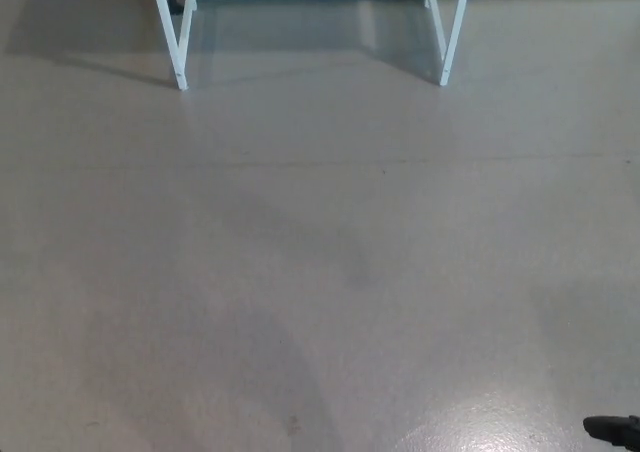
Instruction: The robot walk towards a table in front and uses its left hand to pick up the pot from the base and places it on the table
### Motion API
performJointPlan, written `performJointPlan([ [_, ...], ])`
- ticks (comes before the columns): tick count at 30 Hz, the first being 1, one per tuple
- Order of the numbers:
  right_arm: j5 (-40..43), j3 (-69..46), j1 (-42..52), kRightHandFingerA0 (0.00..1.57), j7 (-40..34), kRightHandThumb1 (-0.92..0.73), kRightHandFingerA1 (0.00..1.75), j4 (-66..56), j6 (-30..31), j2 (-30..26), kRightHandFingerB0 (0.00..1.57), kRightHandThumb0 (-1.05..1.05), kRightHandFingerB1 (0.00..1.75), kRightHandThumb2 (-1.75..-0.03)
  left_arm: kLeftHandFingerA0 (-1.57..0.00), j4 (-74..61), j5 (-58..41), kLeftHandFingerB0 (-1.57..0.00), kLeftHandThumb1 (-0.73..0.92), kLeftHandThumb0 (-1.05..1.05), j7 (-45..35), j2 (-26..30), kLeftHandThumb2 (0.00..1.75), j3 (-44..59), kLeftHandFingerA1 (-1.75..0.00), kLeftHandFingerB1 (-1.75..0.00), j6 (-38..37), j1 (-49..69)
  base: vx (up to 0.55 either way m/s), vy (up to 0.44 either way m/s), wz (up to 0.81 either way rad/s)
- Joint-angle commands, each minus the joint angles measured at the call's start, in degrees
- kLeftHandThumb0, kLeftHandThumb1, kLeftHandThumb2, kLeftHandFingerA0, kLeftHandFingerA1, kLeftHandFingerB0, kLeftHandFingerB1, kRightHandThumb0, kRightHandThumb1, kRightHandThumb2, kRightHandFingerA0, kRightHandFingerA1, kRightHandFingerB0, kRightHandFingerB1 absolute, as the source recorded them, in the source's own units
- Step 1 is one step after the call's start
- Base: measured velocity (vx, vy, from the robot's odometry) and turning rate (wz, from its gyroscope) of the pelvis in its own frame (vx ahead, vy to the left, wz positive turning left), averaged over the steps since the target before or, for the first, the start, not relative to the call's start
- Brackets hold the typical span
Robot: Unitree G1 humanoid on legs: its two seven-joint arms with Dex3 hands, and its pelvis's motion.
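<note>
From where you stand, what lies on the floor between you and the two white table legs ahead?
Nothing: the head view shows only bare grey floor up to the left leg and the right leg.

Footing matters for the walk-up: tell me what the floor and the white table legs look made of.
Floor: smooth grey, seamless but for one faint line; probably coated concrete or vinyl, satin, judging by soft glare. Table legs: thin, straight, evenly white; likely painted metal, possibly wood.
</note>
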Motion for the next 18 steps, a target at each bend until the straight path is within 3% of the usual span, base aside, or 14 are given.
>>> performJointPlan([
  [1, 1.61, -0.92, 0.02, 0.76, 0.72, -0.47, 0.55, 1.43, -3.38, -1.04, 0.52, -0.32, 0.48, -0.65, -0.36, 1.59, -2.32, -0.20, 0.49, -0.01, -3.54, 1.30, 0.90, 0.77, -0.55, -0.48, -3.01, -0.03, 0.00, 0.000, 0.00],
  [2, 0.87, -0.36, 0.19, 0.77, 0.08, -0.47, 0.55, 1.48, -3.68, -1.05, 0.52, -0.33, 0.48, -0.66, -0.48, 1.62, -2.33, -0.34, 0.69, -0.02, -3.62, 1.43, 0.59, 0.77, -0.39, -0.33, -3.31, 0.06, 0.00, 0.000, 0.00],
  [6, 0.84, -0.27, -0.08, 0.74, 0.29, -0.47, 0.54, 2.23, -3.92, -1.19, 0.51, -0.34, 0.47, -0.66, -0.47, 2.14, -1.83, -0.34, 0.67, -0.03, -3.27, 1.69, 0.59, 0.17, -0.38, -0.33, -3.92, -0.07, 0.00, 0.000, 0.00],
  [7, 0.69, -0.13, -0.23, 0.74, 0.22, -0.47, 0.54, 2.49, -3.68, -1.29, 0.51, -0.34, 0.47, -0.67, -0.35, 2.19, -1.76, -0.20, 0.49, -0.02, -3.43, 1.75, 0.89, -0.01, -0.55, -0.48, -4.15, -0.03, 0.00, 0.000, 0.00],
  [8, 0.62, -0.04, -0.28, 0.74, 0.17, -0.47, 0.55, 2.56, -3.60, -1.33, 0.51, -0.35, 0.47, -0.67, -0.35, 2.23, -1.83, -0.19, 0.50, -0.03, -3.57, 1.78, 0.90, -0.07, -0.55, -0.47, -4.22, 0.00, 0.00, 0.000, 0.00],
  [10, 0.68, 0.05, -0.06, 0.73, 0.31, -0.47, 0.55, 2.41, -3.60, -1.47, 0.51, -0.36, 0.47, -0.68, -0.35, 2.34, -2.04, -0.19, 0.50, -0.02, -3.67, 1.72, 0.90, -0.11, -0.55, -0.47, -4.20, 0.06, 0.00, 0.000, 0.00],
  [11, 0.19, 0.46, -0.06, 0.74, -0.32, -0.47, 0.55, 2.41, -3.56, -1.53, 0.51, -0.36, 0.47, -0.67, -0.47, 2.39, -2.15, -0.34, 0.68, -0.01, -3.32, 1.62, 0.59, 0.01, -0.38, -0.33, -4.17, 0.00, 0.00, 0.000, 0.00],
  [12, 0.20, 0.47, -0.12, 0.76, -0.41, -0.47, 0.55, 2.51, -3.56, -1.52, 0.52, -0.36, 0.48, -0.68, -0.47, 2.48, -2.25, -0.33, 0.68, -0.02, -3.38, 1.63, 0.59, 0.05, -0.38, -0.33, -4.07, -0.06, 0.00, 0.000, 0.00],
  [13, 0.51, 0.29, -0.03, 0.76, -0.20, -0.47, 0.55, 2.55, -3.79, -1.41, 0.52, -0.34, 0.48, -0.67, -0.35, 2.61, -2.50, -0.20, 0.49, 0.00, -3.72, 1.66, 0.89, 0.21, -0.55, -0.48, -4.13, -0.04, 0.00, 0.000, 0.00],
  [16, 0.69, 0.28, 0.18, 0.72, -0.03, -0.47, 0.54, 2.69, -3.89, -1.32, 0.50, -0.33, 0.47, -0.66, -0.35, 2.75, -2.56, -0.20, 0.50, -0.01, -4.19, 1.77, 0.90, 0.06, -0.55, -0.47, -4.45, 0.25, 0.00, 0.000, 0.00],
  [17, 0.46, 0.43, 0.03, 0.73, -0.32, -0.47, 0.54, 3.03, -3.76, -1.37, 0.51, -0.34, 0.47, -0.66, -0.47, 2.40, -2.54, -0.34, 0.70, -0.04, -4.01, 1.65, 0.60, -0.03, -0.38, -0.33, -4.50, 0.52, -0.01, 0.004, -0.09],
  [18, 0.41, 0.50, 0.00, 0.72, -0.38, -0.47, 0.54, 3.14, -3.80, -1.34, 0.52, -0.34, 0.47, -0.66, -0.46, 2.34, -2.62, -0.33, 0.70, -0.04, -4.12, 1.69, 0.60, -0.04, -0.39, -0.33, -4.50, 0.63, -0.01, 0.007, 0.08],
])
